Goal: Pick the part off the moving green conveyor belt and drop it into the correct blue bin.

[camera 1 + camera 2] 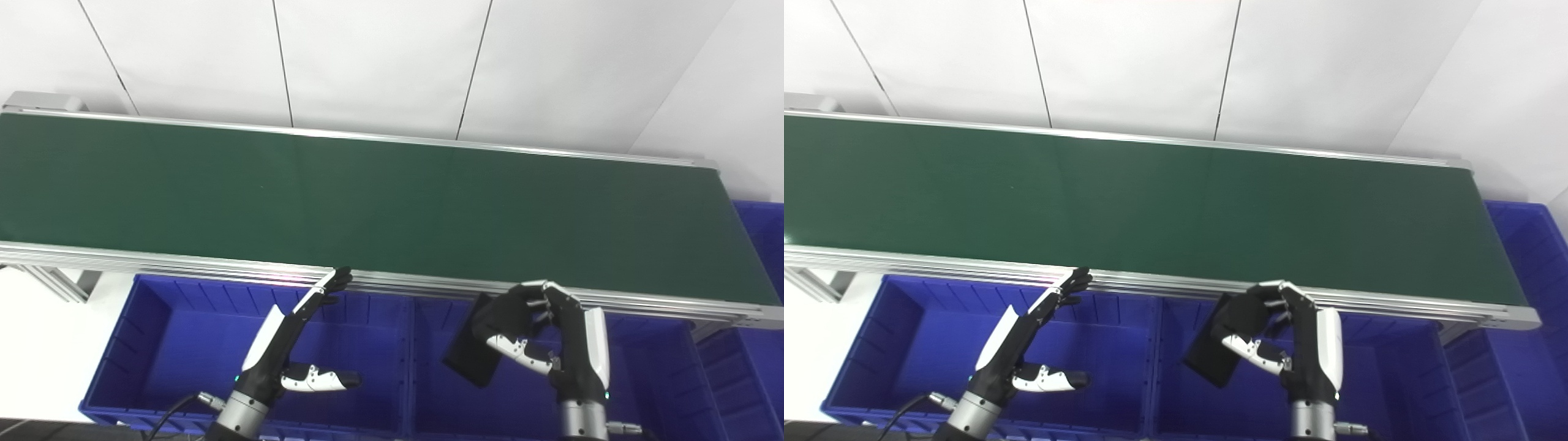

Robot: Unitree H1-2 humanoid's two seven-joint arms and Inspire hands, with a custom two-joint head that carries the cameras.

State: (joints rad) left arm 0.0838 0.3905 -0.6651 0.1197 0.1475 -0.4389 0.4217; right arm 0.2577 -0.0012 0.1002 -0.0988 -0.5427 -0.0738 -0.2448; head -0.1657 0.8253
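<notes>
The green conveyor belt runs across the view with nothing on it. My right hand is shut on a flat black rectangular part, holding it tilted above the middle blue bin, just in front of the belt's near rail. My left hand is open over the left blue bin, fingers stretched up toward the rail and thumb out to the right, holding nothing.
The aluminium rail borders the belt's near edge. A third blue bin sits at the right, past the belt's end. The white wall panels stand behind the belt. The conveyor's metal leg shows at the left.
</notes>
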